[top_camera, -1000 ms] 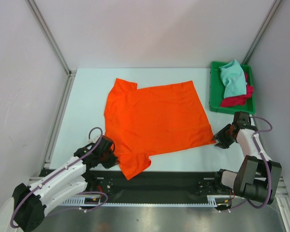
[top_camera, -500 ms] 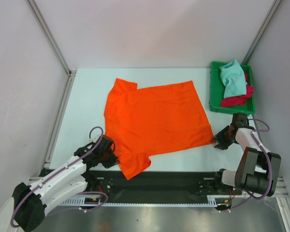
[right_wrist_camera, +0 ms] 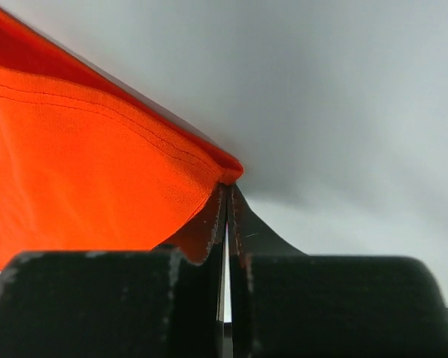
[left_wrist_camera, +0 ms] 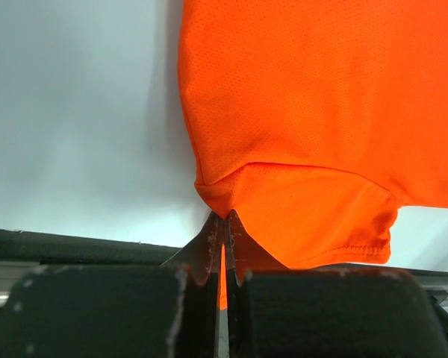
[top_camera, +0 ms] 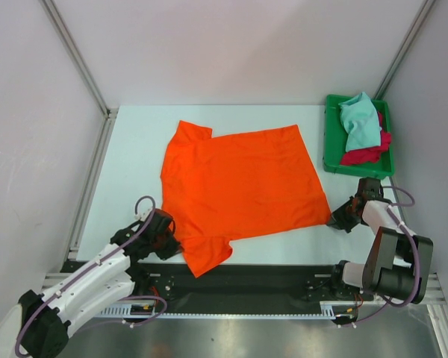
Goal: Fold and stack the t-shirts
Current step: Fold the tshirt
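The orange t-shirt (top_camera: 239, 186) lies spread flat on the white table. At its near left edge, by the sleeve, my left gripper (top_camera: 173, 242) is shut on the cloth; the left wrist view shows the orange t-shirt (left_wrist_camera: 321, 112) pinched at the tips of that left gripper (left_wrist_camera: 225, 220). My right gripper (top_camera: 336, 218) is shut on the shirt's near right hem corner, and in the right wrist view the orange t-shirt (right_wrist_camera: 89, 164) meets the tips of the right gripper (right_wrist_camera: 228, 190). A light teal t-shirt (top_camera: 360, 123) lies on a crimson red t-shirt (top_camera: 366, 154) in the tray.
A green plastic tray (top_camera: 330, 145) stands at the back right of the table (top_camera: 134, 149), close behind my right arm. Grey walls with metal posts enclose the table on three sides. A black rail runs along the near edge.
My right gripper has closed on the shirt's near right corner; it was open beside that corner before. The left arm has shifted slightly, still holding the cloth.
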Robot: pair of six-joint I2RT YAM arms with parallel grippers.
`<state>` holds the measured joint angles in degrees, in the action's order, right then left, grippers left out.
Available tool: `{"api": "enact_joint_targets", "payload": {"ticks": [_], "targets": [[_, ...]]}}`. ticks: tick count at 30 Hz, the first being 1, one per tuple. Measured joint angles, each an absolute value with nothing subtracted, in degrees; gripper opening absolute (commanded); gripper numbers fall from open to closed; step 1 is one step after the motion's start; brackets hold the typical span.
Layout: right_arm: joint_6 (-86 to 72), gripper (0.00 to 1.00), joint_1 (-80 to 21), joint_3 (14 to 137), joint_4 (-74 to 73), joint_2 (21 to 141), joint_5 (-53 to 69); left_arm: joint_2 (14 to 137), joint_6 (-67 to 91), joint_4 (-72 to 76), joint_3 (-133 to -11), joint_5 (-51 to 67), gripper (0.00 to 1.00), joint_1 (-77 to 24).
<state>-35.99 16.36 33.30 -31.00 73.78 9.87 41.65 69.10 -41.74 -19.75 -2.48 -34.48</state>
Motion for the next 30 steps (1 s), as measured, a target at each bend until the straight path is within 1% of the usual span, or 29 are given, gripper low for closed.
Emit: {"api": "enact_joint_targets", "payload": {"ticks": [5,8,13,19,24,27,30], "targets": [[-36.51,0.0,16.29,31.68,-34.44,69.58,9.17,37.17,69.89,-44.73,-19.75,-2.9,0.0,-34.15],[-37.58,0.0,15.84,31.55,-37.41,64.77,8.73,34.83,70.48,-46.17,-19.75,-2.92,0.0,-33.82],[-38.52,0.0,13.34,31.57,-41.65,58.5,7.88,34.37,70.7,-47.79,-19.75,-2.87,0.0,-33.65],[-39.0,0.0,10.41,31.57,-45.78,58.17,7.33,32.97,71.16,-49.95,-20.05,-2.9,0.0,-33.61],[-38.96,0.0,9.85,31.59,-47.27,58.24,7.46,32.16,70.67,-50.28,-20.93,-2.85,0.0,-33.61],[-38.44,0.0,9.85,32.77,-48.01,59.53,7.31,34.98,68.66,-50.57,-24.58,-3.27,0.0,-33.52],[-37.43,0.0,9.8,36.21,-47.94,61.82,7.38,41.06,64.34,-50.22,-31.97,-4.58,0.0,-32.21]]}}
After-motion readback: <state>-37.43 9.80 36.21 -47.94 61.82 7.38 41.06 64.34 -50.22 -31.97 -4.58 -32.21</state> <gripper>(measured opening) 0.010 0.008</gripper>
